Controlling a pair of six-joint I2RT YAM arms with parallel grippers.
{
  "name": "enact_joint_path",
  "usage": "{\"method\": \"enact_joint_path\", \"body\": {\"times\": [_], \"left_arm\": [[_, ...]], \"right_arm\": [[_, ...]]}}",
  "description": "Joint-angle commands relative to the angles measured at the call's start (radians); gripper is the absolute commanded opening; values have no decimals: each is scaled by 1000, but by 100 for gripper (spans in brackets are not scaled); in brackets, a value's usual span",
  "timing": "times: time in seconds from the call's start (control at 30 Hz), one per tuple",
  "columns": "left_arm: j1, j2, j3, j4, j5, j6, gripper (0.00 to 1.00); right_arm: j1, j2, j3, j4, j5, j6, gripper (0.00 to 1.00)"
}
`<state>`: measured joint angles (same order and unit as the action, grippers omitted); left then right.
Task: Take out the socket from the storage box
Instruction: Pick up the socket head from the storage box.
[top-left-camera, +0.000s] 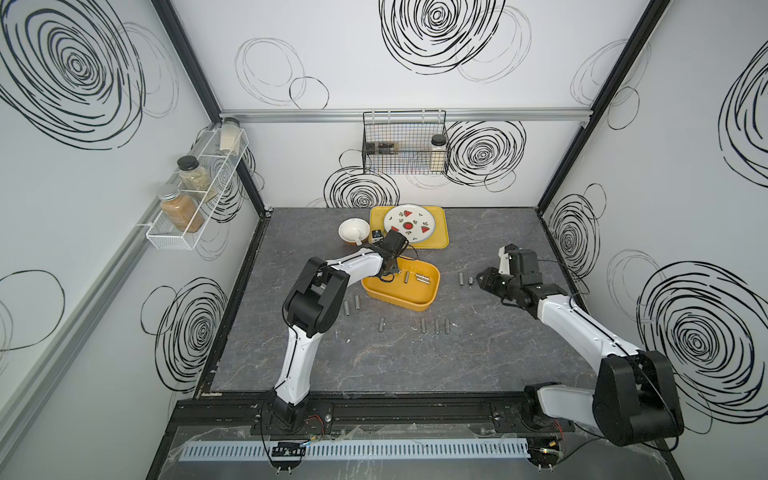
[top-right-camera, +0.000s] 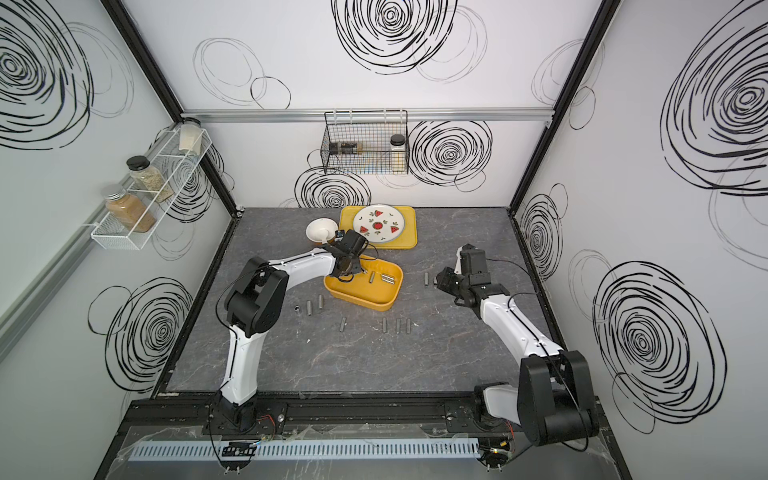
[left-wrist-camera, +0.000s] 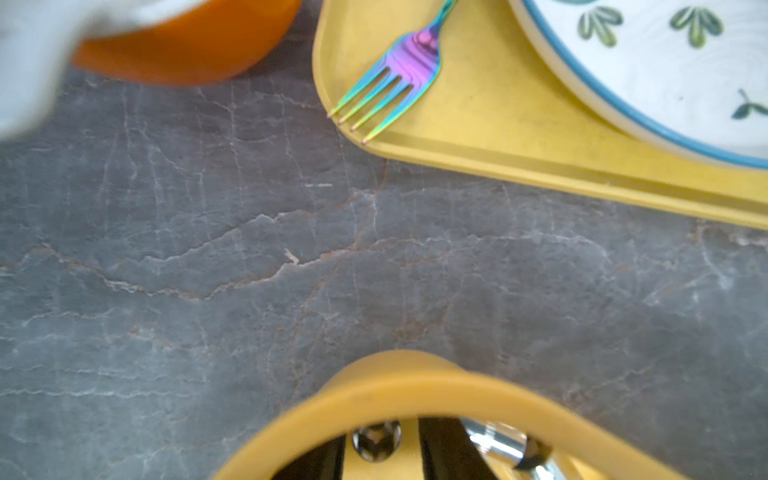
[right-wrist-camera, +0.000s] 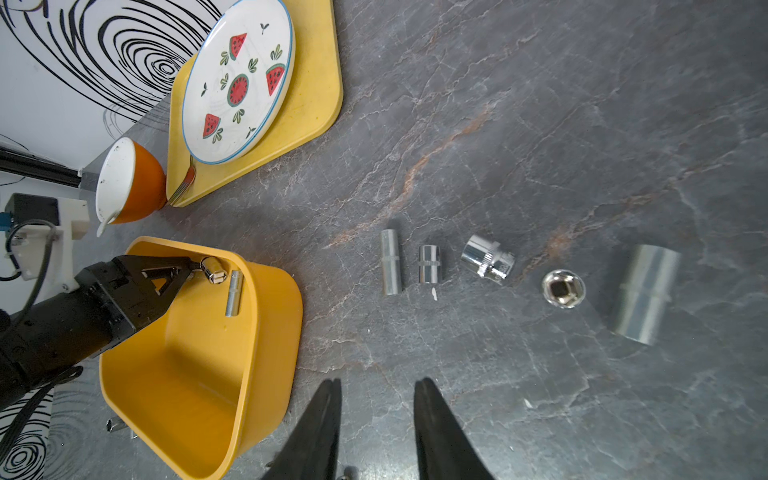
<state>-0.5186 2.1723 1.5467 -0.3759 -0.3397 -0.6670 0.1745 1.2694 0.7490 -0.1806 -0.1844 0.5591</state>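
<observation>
Left gripper (right-wrist-camera: 194, 269) is closing around a socket (right-wrist-camera: 214, 270) inside the storage box (right-wrist-camera: 199, 374).
Your left jaws are nearly closed on that small chrome socket, at the box's left end by its far wall; a longer socket (right-wrist-camera: 234, 293) lies just beside it. You'll find the box near the middle of the tabletop (right-wrist-camera: 540, 124), just in front of the yellow tray (right-wrist-camera: 307, 104). Your right gripper (right-wrist-camera: 377, 383) stands part open and holds nothing, over the tabletop right of the box, with loose sockets (right-wrist-camera: 390, 262) nearby.

Lab test cell — swirl-printed panels (top-left-camera: 332, 62), aluminium rail (top-left-camera: 399, 114).
</observation>
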Motion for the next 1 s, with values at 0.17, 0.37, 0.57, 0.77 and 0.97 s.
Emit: {"method": "enact_joint_path", "body": {"times": [0.17, 0.37, 0.57, 0.77, 0.97], "left_arm": [[17, 40, 14, 39, -14, -5, 32], [20, 39, 8, 23, -10, -7, 23], [20, 3, 13, 15, -16, -2, 8], [-6, -101, 13, -25, -44, -1, 6], [-18, -285, -111, -46, -62, -21, 6]], "right_arm": [[6, -1, -4, 9, -10, 10, 34], [7, 1, -6, 14, -18, 12, 34], [7, -2, -6, 13, -20, 12, 34], [8, -5, -5, 10, -18, 10, 34], [9, -19, -5, 7, -20, 9, 34]]}}
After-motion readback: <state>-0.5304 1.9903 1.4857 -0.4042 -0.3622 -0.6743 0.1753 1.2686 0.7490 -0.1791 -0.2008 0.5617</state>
